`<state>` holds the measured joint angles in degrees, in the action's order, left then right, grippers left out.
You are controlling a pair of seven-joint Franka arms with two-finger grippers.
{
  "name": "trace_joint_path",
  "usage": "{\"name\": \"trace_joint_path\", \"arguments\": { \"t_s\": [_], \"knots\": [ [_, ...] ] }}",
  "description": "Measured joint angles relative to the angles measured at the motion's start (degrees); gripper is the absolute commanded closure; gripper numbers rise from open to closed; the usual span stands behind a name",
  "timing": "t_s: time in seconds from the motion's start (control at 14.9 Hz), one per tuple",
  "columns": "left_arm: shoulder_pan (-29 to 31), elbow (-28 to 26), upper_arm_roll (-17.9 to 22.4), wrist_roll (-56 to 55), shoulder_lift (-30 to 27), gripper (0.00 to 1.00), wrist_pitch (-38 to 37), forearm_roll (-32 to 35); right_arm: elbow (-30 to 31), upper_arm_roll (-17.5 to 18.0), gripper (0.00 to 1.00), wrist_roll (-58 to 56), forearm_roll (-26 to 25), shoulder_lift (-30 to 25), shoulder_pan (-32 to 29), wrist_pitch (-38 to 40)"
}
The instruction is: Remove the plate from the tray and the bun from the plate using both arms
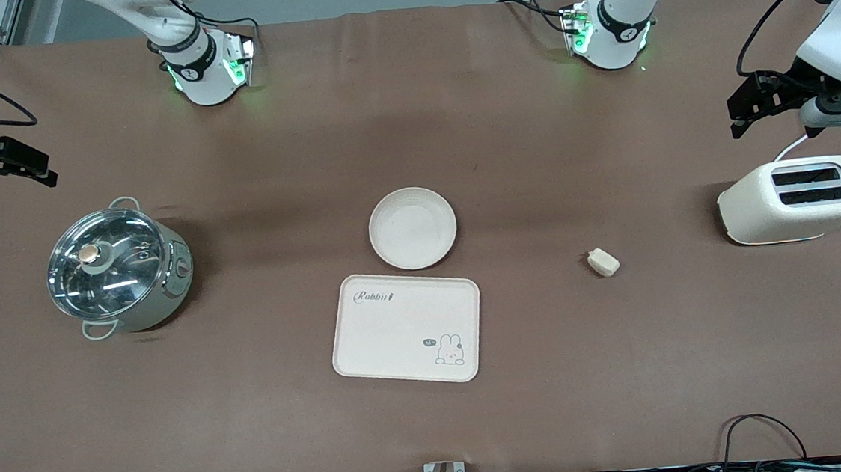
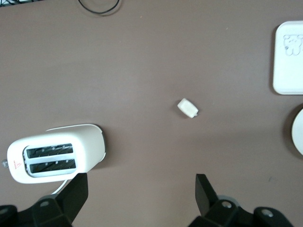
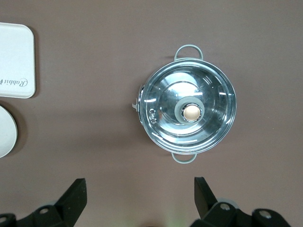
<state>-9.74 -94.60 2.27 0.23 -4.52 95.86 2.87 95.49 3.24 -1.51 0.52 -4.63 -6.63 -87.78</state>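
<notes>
Already the plate (image 1: 412, 227) sits on the desk (image 1: 626, 370) just beside the tray (image 1: 406, 327), farther from the front camera, and the bun (image 1: 603, 262) lies on the desk well apart from both, toward the left arm's end, so the job looks finished and the best move is to hold both arms clear without nudging anything. The left end effector (image 1: 744, 107), released and empty, hangs by the toaster (image 1: 797, 199), well apart from the bun. The right end effector (image 1: 29, 168), also released and empty, waits above the pot (image 1: 118, 267).
</notes>
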Motion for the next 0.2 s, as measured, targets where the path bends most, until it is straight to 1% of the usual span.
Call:
{"name": "trace_joint_path", "arguments": {
  "t_s": [0.2],
  "knots": [
    [-0.2,3.5,0.1,0.0,2.1,0.00,0.2,-0.4,0.0,0.0,0.00,0.0,0.0,0.0,0.0,-0.4]
  ]
}}
